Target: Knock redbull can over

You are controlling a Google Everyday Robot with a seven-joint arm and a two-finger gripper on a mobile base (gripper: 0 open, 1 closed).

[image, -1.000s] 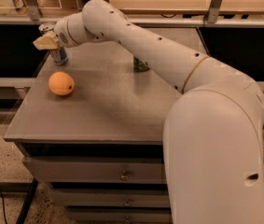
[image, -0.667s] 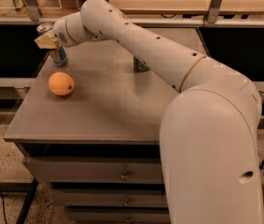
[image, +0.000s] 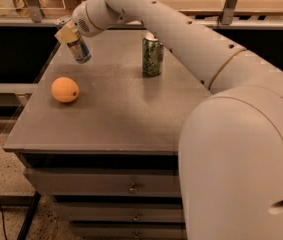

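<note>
White casing of the arm (image: pixel 241 149) fills your near right and hides that front corner of the table (image: pixel 121 119). Left of it, grey drawers (image: pixel 131 184) with small metal pulls are stacked under the top. A dark cable (image: pixel 1 209) trails over the speckled floor (image: pixel 1 179) at lower left.

On the grey, matte top, the nearest thing is an orange (image: pixel 65 89) on the left side, standing apart from everything else. Farther back and nearer the middle, a green can (image: pixel 152 58) stands upright, just in front of the arm where it passes over. It is well apart from the redbull can (image: pixel 81 51).

You find the redbull can at the far left of the top, tilted, its upper end held in the gripper (image: pixel 67 34). Whether its lower end rests on the top, you cannot tell. Nothing lies between it and the orange.

From the bulky shoulder at your right, the arm climbs back, then reaches leftward across the far edge. The gripper at its end points down and left onto the can's top. It is closed around the can.

Behind the table, a metal rail (image: pixel 21 21) runs across, with dark space below it.
</note>
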